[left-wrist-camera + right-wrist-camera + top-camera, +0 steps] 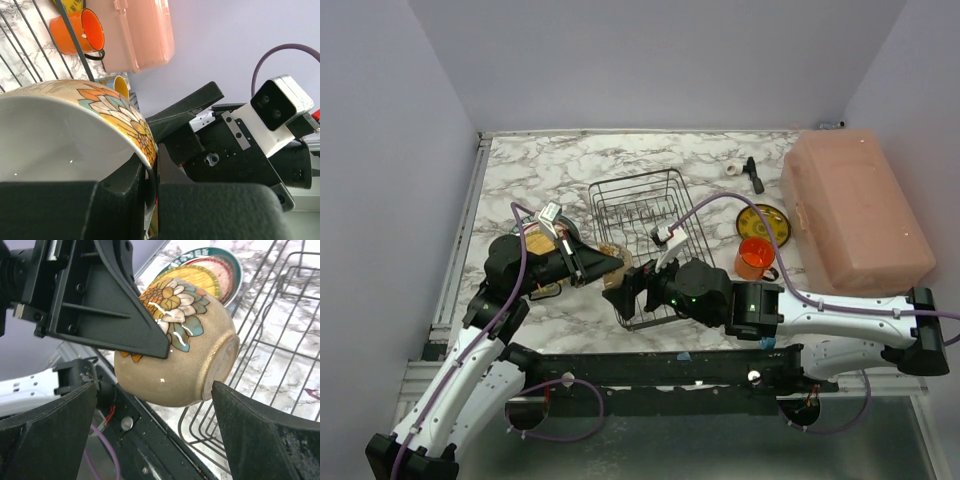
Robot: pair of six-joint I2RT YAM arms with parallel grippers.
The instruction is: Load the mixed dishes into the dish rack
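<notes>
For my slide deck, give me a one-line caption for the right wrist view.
Left pincer clamps the flowered bowl by its rim before the open right pincer, dish rack alongside.

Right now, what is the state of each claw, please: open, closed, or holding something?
Left claw: closed, holding the bowl by its rim.
Right claw: open, with one finger on each side of the bowl.

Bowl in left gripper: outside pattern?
Beige glaze on the bowl, with orange, yellow, white and teal flower petals; inside white. Clearest in right wrist view.
</notes>
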